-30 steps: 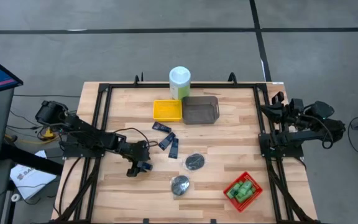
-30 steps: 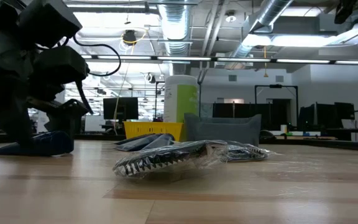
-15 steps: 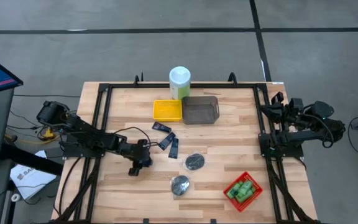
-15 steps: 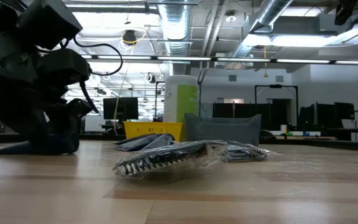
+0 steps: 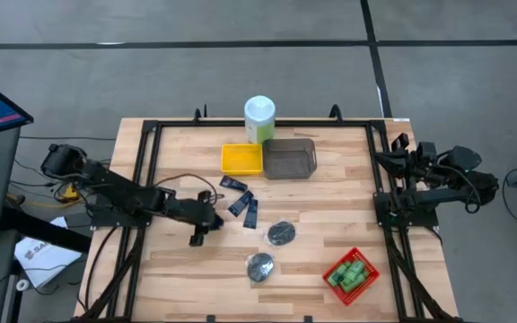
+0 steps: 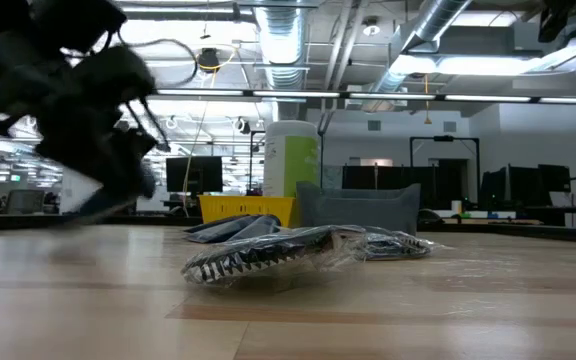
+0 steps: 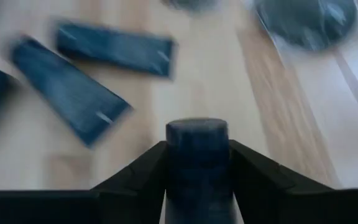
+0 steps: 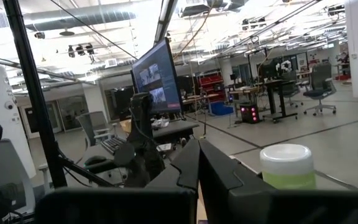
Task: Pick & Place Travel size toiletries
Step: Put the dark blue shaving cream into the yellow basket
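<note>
The left pincer (image 5: 199,235) is clamped on a blue tube (image 7: 196,163) above the counter (image 5: 330,215), at seven o'clock from three more tubes (image 5: 240,199), while the right pincer (image 5: 386,160) rests closed at the counter's three o'clock edge.

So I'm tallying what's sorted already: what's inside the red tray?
Inside the red tray, near the table's front right corner, sit bright green bottles, packed close together. Whether anything lies beneath them is hidden.

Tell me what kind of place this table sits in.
Most likely a robotics lab or workshop: exposed ceiling ducts overhead, computer monitors on workbenches behind, and a wooden table with two robot arms.
</note>
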Controlling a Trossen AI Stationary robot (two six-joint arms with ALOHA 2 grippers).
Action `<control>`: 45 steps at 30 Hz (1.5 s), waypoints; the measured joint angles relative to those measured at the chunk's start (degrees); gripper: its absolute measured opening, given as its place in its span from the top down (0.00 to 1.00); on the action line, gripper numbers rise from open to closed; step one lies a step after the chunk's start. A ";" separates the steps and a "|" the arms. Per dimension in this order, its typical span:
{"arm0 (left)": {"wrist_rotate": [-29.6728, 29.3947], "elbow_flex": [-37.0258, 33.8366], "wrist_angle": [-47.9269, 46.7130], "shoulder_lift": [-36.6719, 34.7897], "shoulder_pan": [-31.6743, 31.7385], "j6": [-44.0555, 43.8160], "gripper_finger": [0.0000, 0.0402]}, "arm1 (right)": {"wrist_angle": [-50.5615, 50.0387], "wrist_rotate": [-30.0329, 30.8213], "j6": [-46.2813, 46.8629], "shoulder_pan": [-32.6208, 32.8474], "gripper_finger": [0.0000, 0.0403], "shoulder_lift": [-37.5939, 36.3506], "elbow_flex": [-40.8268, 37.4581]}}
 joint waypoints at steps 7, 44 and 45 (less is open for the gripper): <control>-6.28 1.04 4.92 -7.10 6.82 8.91 0.70 | -0.34 0.00 0.00 0.00 1.00 0.00 0.02; 6.79 21.81 7.53 21.18 38.04 28.63 0.66 | -0.14 0.05 6.03 -0.02 1.00 0.00 0.04; 6.80 21.81 7.47 21.40 38.04 28.63 0.65 | -0.14 0.04 6.05 -0.02 1.00 0.00 0.04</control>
